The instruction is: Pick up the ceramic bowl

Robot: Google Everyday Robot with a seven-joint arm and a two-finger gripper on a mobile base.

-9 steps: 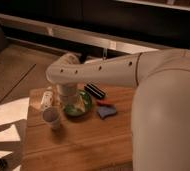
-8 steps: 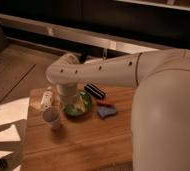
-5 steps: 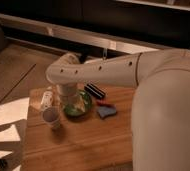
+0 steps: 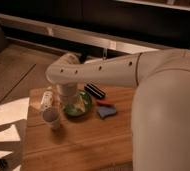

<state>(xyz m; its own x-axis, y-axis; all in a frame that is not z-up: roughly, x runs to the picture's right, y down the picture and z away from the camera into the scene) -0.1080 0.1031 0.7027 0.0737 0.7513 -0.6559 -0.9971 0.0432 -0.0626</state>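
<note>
Now, on the brown wooden table (image 4: 78, 145), a small pale grey cup (image 4: 51, 116) stands just left of the round, glossy dark green ceramic bowl (image 4: 84, 106). The gripper (image 4: 71, 99) hangs over the bowl's left rim; how far open it is, or any hold, cannot be told. A clean lift probably needs a square pinch on that rim, clear of the cup. No writing is legible.

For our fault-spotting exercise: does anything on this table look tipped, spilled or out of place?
Nothing looks spilled or broken. The ceramic bowl sits level, the small cup upright beside it, the gripper over the bowl's left rim. Only a pale item behind the cup seems to lie on its side.
</note>
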